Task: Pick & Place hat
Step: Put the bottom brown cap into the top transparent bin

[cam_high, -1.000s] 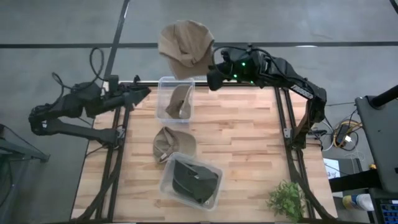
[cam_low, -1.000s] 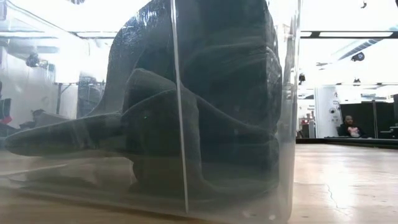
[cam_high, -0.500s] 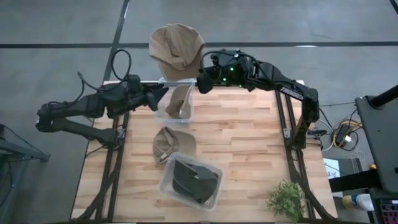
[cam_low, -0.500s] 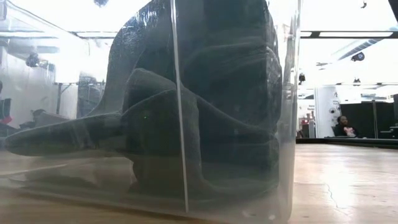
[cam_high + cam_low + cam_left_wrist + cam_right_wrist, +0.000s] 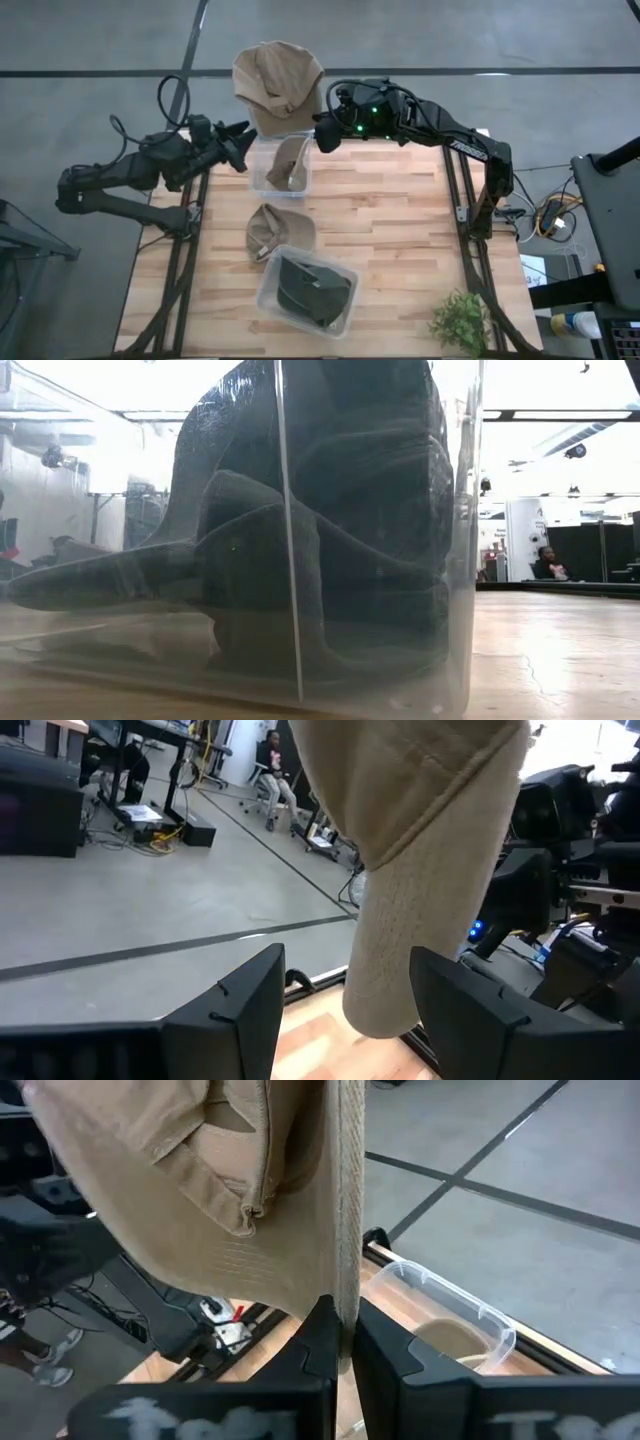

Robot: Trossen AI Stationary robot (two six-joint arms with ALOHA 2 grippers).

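Observation:
A tan hat is up in the air over the table's far edge, above the clear far bin, which holds another tan hat. My right gripper is shut on it. My left gripper is open just left of the hat; in the left wrist view the hat's brim hangs between its fingers, apart from them. A third tan hat lies on the table's middle. The near clear bin holds a dark hat. My right gripper pinches the tan hat's brim at its edge between the two fingers, coming about level from the table's right. The brim stands edge-on in the fingers, and the crown spreads out beyond them. The hat is lifted clear of table and bin.
A small green plant stands at the table's near right corner. The near bin's clear wall fills most of the low view. A person sits far off in the room, and another sits by a desk.
My right gripper has carried the tan hat toward the table's left along the far edge, staying shut on it. My left arm has reached out from the left toward the hat, bringing its open fingers around the hanging brim.

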